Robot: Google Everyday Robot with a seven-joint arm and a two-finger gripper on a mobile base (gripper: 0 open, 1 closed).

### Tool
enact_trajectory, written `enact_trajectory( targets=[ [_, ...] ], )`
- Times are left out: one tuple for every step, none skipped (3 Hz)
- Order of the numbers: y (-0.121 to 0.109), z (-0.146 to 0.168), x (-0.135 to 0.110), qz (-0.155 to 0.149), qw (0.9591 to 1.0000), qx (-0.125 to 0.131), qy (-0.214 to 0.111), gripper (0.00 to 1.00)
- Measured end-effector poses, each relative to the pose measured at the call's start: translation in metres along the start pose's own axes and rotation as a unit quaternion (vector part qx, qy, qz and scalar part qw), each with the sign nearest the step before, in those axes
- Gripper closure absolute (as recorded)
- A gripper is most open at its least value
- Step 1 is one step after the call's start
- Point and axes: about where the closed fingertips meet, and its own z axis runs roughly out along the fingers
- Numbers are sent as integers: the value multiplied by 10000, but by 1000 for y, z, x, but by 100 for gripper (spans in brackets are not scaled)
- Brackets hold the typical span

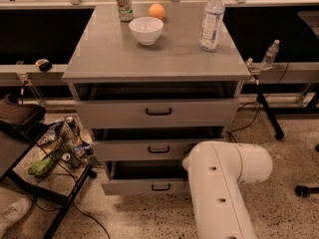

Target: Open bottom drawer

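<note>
The bottom drawer (134, 185) is the slimmest grey front of three, with a small black bar handle (160, 187). It stands pulled out a little from the cabinet, with a dark gap above its front panel. My white arm (219, 188) comes up from the bottom right and its elbow covers the right end of this drawer. My gripper is hidden behind that arm, somewhere by the drawer's right end. The middle drawer (158, 149) and the top drawer (158, 112) also stand slightly out.
On the grey cabinet top (99, 59) stand a white bowl (146, 29), a can (124, 4), an orange (156, 11) and a water bottle (211, 19). A black folding stand with bags and cans (60, 143) is at the left. A black stand leg (269, 111) is at the right.
</note>
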Motion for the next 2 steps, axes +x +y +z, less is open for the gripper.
enact_trajectory(
  targets=[
    [0,0,0,0,10000,0,0,0],
    [31,3,21,113,9999,-90,-19,3]
  ],
)
